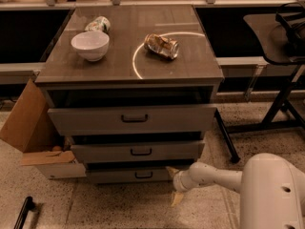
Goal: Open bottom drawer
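The bottom drawer (pixel 114 175) is the slimmest grey-brown front at the foot of the cabinet, with a small dark pull handle (pixel 143 174) at its centre. Above it sit the mid-height drawer (pixel 138 151) and the tallest drawer (pixel 133 119), each standing slightly out from the cabinet. My gripper (pixel 174 184) is low by the floor at the right end of the bottom drawer's front, to the right of its handle. It is open, with one fingertip (pixel 170 170) in front of the drawer's right part and the other near the floor. My white arm (pixel 214 178) reaches in from the lower right.
On the cabinet top (pixel 190 66) are a white bowl (pixel 89 45), a crushed can (pixel 162 46) and a tipped can (pixel 97 24). An open cardboard box (pixel 28 123) stands left of the cabinet. A black stand's legs (pixel 281 104) are at the right. A dark object (pixel 24 211) lies on the floor.
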Motion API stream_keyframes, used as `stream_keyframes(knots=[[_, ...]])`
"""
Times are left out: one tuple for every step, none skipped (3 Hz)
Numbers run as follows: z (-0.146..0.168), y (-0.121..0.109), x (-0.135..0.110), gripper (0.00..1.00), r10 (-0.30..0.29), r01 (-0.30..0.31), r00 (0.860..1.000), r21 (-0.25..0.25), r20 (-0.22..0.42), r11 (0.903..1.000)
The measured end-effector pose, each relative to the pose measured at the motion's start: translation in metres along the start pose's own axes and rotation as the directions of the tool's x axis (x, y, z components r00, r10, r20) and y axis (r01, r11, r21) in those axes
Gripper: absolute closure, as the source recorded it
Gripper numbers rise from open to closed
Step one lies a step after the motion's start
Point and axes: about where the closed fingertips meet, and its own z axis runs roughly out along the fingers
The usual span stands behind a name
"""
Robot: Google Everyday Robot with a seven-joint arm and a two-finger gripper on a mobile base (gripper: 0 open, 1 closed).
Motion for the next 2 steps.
stream_keyframes(knots=[[0.01,-0.012,0.003,0.0,-0.027,0.028,0.999,0.019,-0.036,0.9994],[0.025,-0.021,0.004,0.0,-0.04,0.041,0.998,0.01,-0.045,0.9991]])
